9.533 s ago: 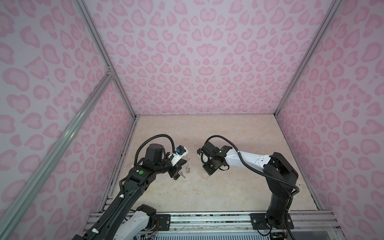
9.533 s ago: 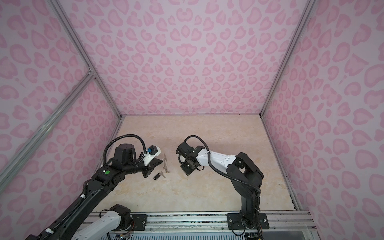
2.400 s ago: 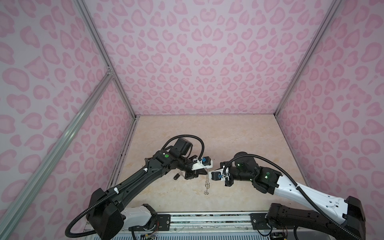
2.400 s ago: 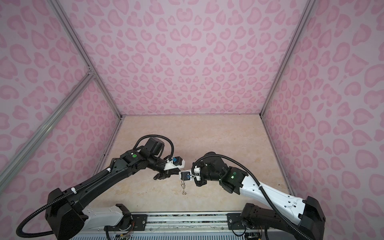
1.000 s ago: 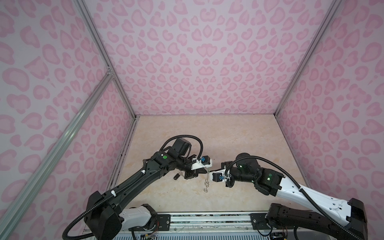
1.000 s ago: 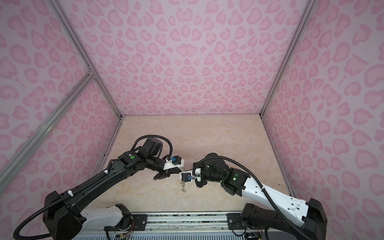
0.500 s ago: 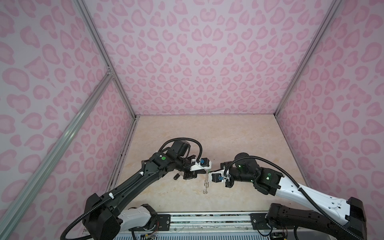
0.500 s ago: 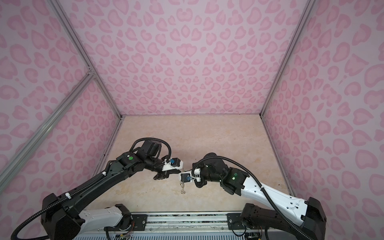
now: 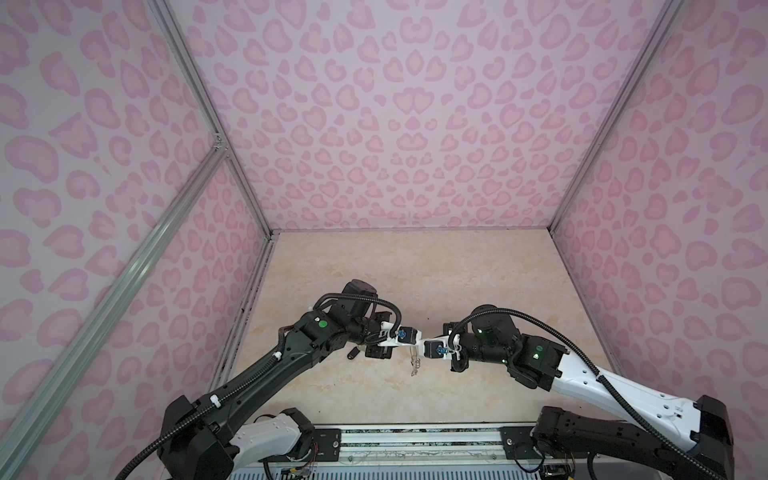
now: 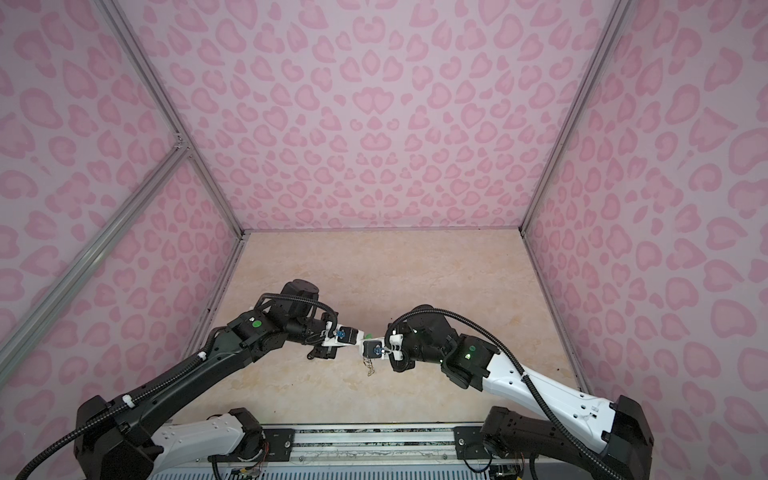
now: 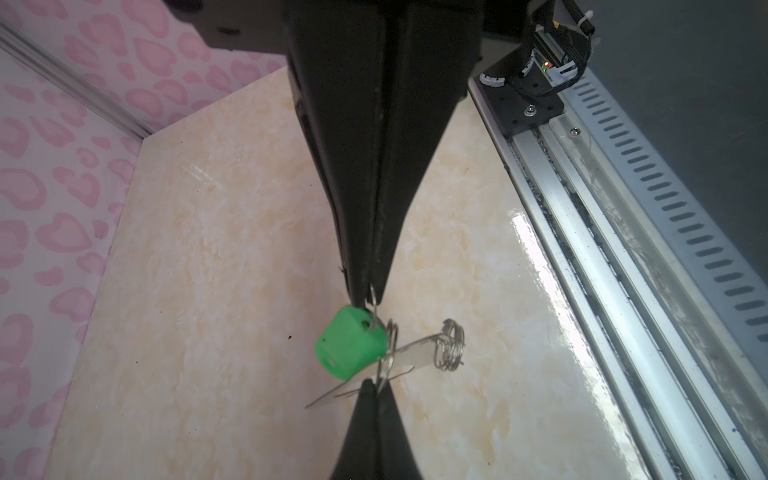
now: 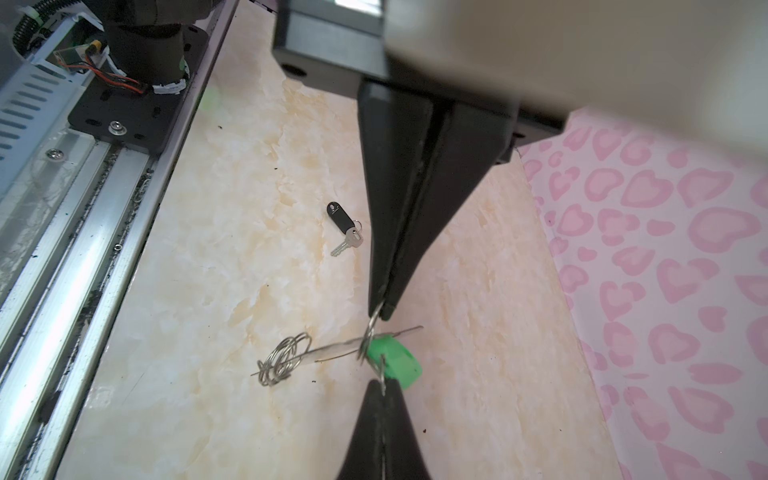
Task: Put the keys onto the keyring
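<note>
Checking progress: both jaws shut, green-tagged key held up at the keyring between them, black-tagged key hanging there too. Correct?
One thing is wrong: the black-tagged key is not hanging there. The right wrist view shows it lying on the table, apart from both grippers. The rest holds: left gripper and right gripper have their jaws shut, with the green-tagged key up at the keyring.
</note>
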You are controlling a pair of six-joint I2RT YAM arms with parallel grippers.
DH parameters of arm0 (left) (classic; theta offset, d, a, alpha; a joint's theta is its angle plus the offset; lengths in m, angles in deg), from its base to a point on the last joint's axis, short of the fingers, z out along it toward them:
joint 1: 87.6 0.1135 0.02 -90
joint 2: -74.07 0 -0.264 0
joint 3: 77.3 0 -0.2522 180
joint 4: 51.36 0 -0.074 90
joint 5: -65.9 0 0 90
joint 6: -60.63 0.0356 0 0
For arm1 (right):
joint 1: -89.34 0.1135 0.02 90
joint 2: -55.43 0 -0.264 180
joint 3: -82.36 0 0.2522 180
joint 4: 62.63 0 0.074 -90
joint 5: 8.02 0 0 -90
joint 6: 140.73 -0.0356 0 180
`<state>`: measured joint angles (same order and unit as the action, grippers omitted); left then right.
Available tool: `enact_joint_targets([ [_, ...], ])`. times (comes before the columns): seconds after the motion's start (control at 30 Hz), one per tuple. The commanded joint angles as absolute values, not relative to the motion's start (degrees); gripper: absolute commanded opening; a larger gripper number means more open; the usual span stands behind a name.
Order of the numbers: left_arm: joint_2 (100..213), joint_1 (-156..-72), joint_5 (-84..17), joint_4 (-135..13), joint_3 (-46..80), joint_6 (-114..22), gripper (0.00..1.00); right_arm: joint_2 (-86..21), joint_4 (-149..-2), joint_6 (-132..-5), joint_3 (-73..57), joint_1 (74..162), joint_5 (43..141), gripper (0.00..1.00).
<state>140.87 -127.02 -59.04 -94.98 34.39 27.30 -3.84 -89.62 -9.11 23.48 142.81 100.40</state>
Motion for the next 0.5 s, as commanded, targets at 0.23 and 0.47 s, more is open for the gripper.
enact_joint_targets([
  [0.23,141.1,-127.2,-61.2,-93.1,34.0,27.5,0.04,-4.3,-88.8,-7.9,23.3,142.9,101.9,0.00],
  [0.47,141.5,-127.3,-62.5,-93.6,33.4,26.9,0.04,-4.1,-89.2,-6.8,23.5,143.2,101.6,0.00],
])
